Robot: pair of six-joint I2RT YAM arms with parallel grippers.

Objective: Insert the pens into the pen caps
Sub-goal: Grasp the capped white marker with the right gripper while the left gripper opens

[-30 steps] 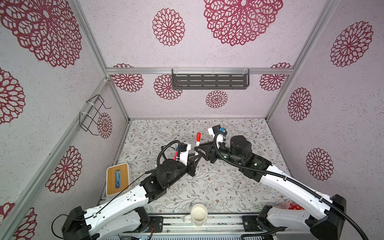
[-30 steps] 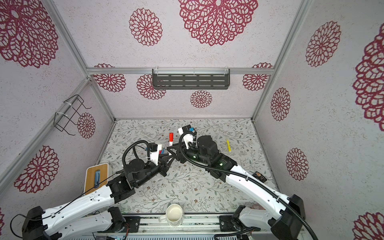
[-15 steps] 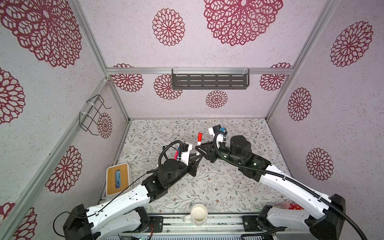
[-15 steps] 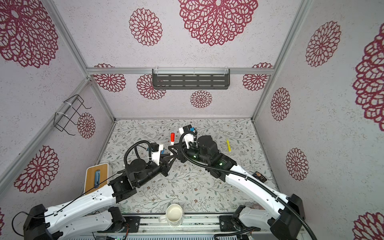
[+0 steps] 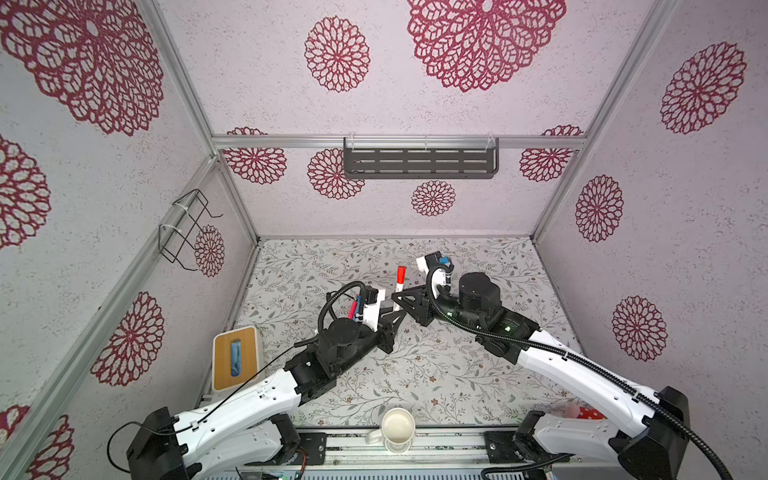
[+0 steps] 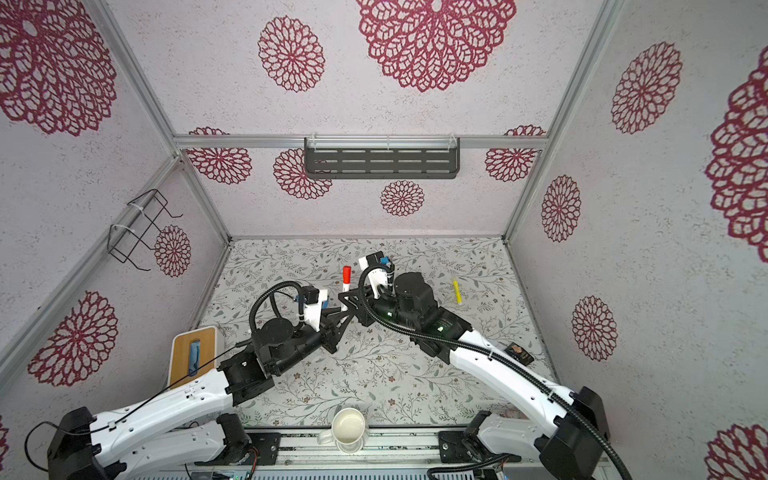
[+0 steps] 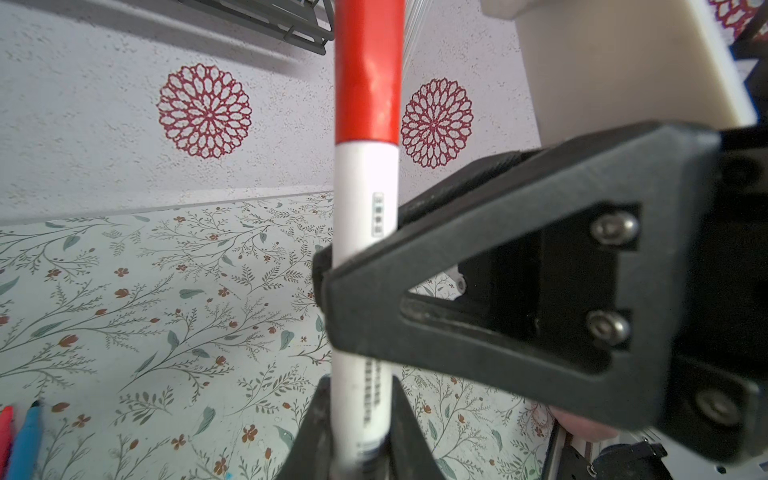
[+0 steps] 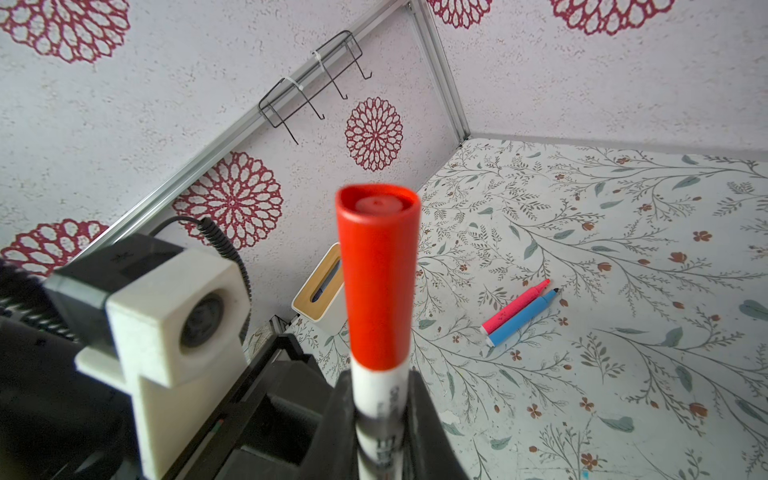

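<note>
Right gripper (image 8: 380, 428) has closed onto the white-and-red pen (image 7: 365, 208) just above the left gripper (image 7: 359, 436), also clamped on it, pen roughly upright, pink pen (image 8: 515, 306) and blue pen (image 8: 524, 318) side by side on table (image 8: 623, 374), red cap (image 8: 378, 282) seated on its top.

The white-and-red pen (image 7: 365, 187) has a white barrel with small black print and a bright red upper part. The table (image 5: 415, 374) is pale, patterned with grey-green twigs and little brown-red flowers. On it are a pink pen (image 8: 515, 305), a blue pen (image 8: 521, 318) with a black tip and, near the right edge, a yellow pen (image 6: 456, 291). The walls (image 5: 478, 216) are pale grey with dark red rosettes. The box (image 5: 235, 357) is white with a wood-brown top, the cup (image 5: 398, 424) cream
</note>
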